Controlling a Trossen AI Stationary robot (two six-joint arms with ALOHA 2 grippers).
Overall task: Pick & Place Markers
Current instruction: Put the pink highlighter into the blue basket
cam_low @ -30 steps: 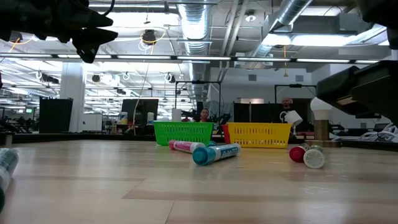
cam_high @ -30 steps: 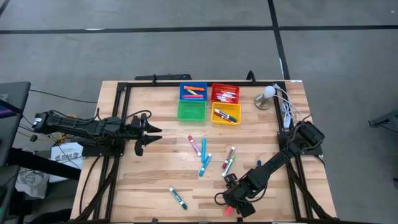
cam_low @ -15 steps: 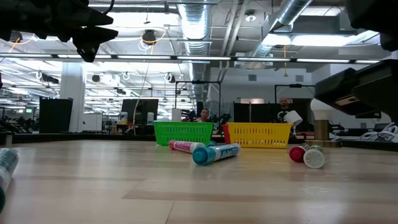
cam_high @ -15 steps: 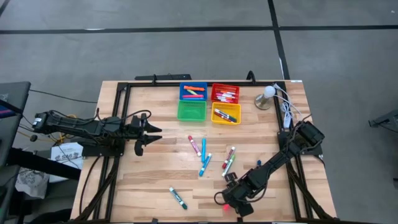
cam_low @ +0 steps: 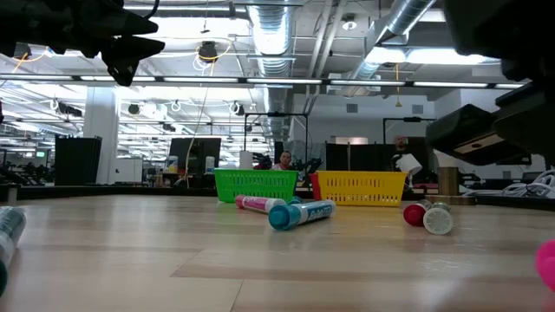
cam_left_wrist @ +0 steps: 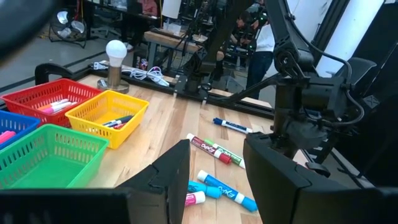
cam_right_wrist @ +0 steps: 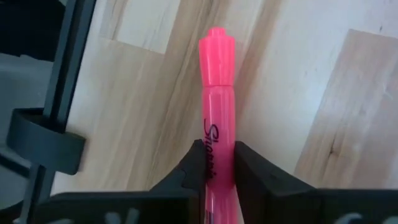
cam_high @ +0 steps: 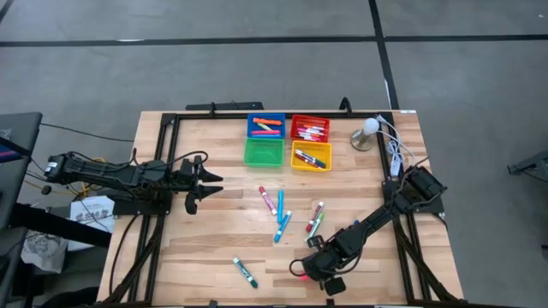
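Markers already lie in the blue, red and yellow bins [cam_high: 310, 157]. The right end effector [cam_right_wrist: 214, 168] pinches a pink marker [cam_right_wrist: 215, 112] near the bench's [cam_high: 214, 248] front edge; the left end effector [cam_high: 195, 182] hovers half-spread. About 8 markers [cam_high: 278, 205] remain loose.

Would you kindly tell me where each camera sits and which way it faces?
High view: overhead, straight down; both arms, left tool waiting.
Low view: tabletop level, facing the green bin; arms overhead.
Left wrist view: past its fingers toward the yellow bin.
Right wrist view: right tool shut on a pink marker.
Shared: the bins.
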